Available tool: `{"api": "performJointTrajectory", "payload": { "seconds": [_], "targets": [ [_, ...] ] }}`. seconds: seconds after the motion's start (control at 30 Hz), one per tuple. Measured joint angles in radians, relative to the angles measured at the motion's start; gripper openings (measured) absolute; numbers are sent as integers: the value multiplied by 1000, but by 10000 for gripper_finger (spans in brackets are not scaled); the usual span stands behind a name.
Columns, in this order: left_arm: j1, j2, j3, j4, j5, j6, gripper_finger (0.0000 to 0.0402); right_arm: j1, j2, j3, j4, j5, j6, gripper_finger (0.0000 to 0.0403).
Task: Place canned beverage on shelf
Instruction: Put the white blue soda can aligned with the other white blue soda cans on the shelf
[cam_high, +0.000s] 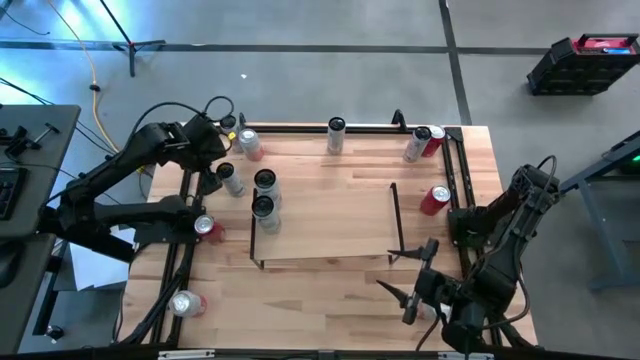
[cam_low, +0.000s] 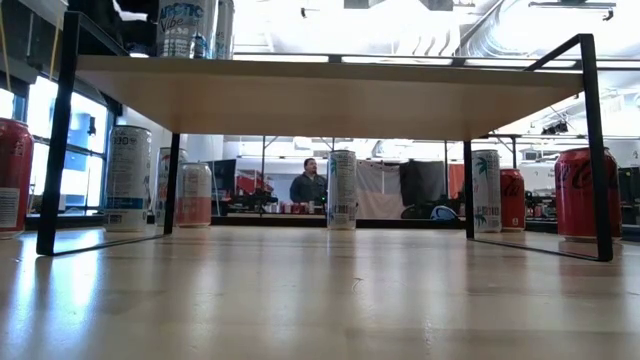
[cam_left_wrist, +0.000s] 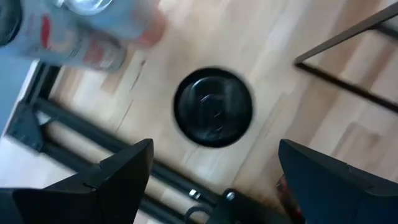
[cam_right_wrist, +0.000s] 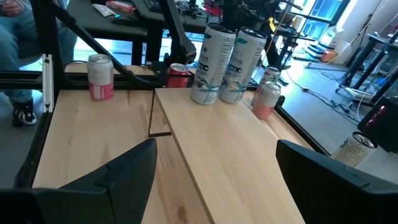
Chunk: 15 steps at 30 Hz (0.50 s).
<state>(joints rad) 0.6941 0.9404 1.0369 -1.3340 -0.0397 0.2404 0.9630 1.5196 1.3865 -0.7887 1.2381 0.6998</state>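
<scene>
Two tall cans (cam_high: 265, 200) stand on the left end of the shelf (cam_high: 330, 220).

The left claw (cam_high: 213, 160) hangs just off that end of the shelf, its fingers spread wide and holding nothing. A gray can (cam_high: 231, 180) with a dark top stands right under it, between the fingers. A pink can (cam_high: 248, 143) is just beyond the claw, near the table's back rail. A red can (cam_high: 208, 228) lies close on its other side. The right claw (cam_high: 415, 285) waits past the shelf's other end, near the front, also wide and holding nothing. A red can (cam_high: 435, 200) stands beside that end. More cans (cam_high: 335, 135) line the back edge of the table (cam_high: 330, 300).
</scene>
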Motion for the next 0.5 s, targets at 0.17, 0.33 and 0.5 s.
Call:
{"api": "performJointTrajectory", "payload": {
  "seconds": [0.17,0.33,0.5],
  "targets": [
    [0,-14,-48,39,-28,36,335,0,0,0,0,0,0,314],
    [0,-17,-85,53,-28,42,335,0,0,0,-14,0,0,314],
    [-1,-17,-112,73,-52,51,335,0,0,0,-45,0,0,314]
  ]
}}
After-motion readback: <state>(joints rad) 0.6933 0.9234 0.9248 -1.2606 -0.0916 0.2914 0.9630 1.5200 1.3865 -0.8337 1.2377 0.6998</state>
